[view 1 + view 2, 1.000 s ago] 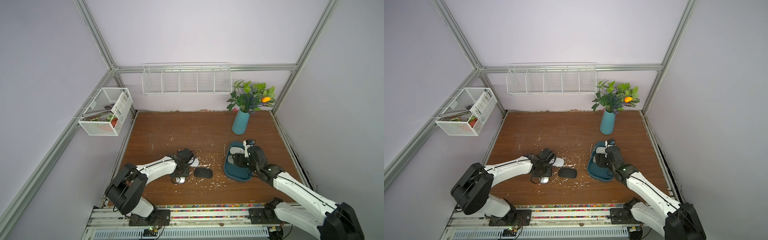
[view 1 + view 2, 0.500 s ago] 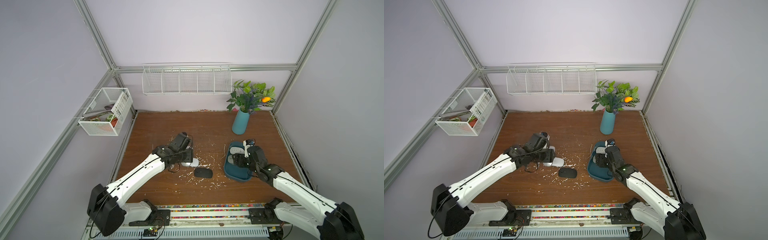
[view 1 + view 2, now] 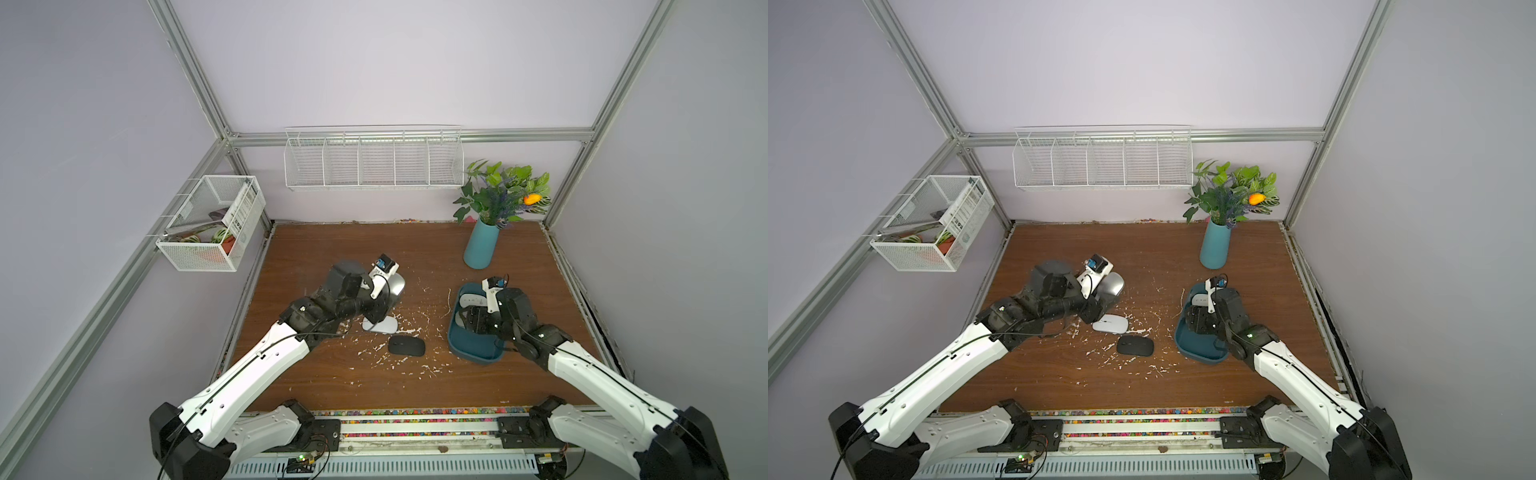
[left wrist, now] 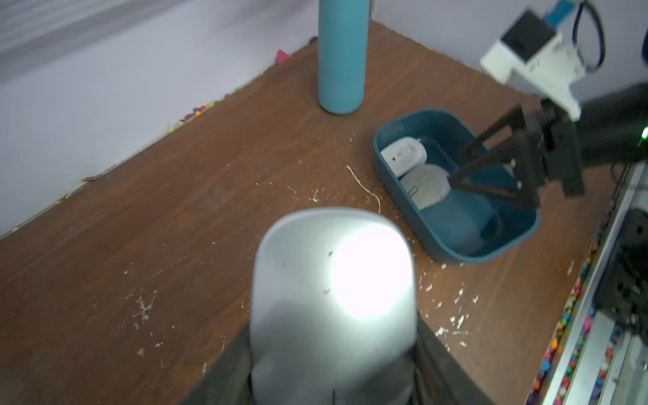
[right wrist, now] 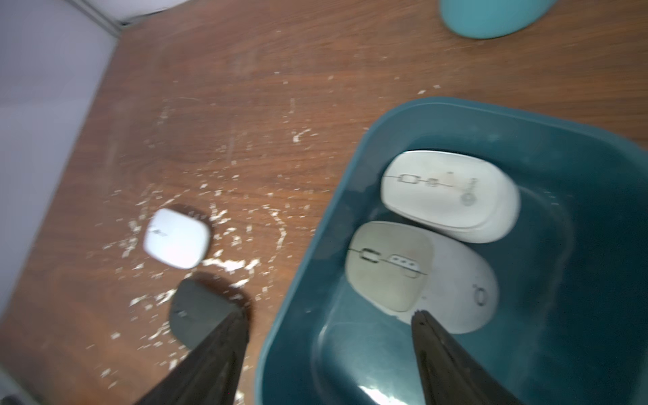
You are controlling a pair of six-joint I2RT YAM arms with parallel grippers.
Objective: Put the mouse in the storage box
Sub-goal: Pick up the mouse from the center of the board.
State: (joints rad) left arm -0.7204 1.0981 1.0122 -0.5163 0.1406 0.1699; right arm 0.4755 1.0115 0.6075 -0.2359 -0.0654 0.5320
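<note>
– Holding the grey mouse [image 4: 333, 298] tight in our left gripper [image 3: 379, 308], up off the table [image 3: 374, 245]. Long side sticks straight out from the gripper.
– Storage box [image 3: 478, 356]?
– Off to our right, w/ two white mice [image 5: 449, 196] in. Our right gripper [image 5: 328, 315] is wide open over it.

Silver mouse [image 3: 1114, 285] in left hand [image 3: 1103, 297]; white mouse [image 3: 1110, 323], black mouse [image 3: 1135, 345] near storage box [image 3: 1202, 356].

I'm finding open table [image 3: 415, 249] leading to the box [image 3: 473, 353]. The right gripper [image 5: 328, 315] is hanging over its middle, two mice [image 5: 449, 196] are crowding the far end, and the near end is seemingly lying free.
</note>
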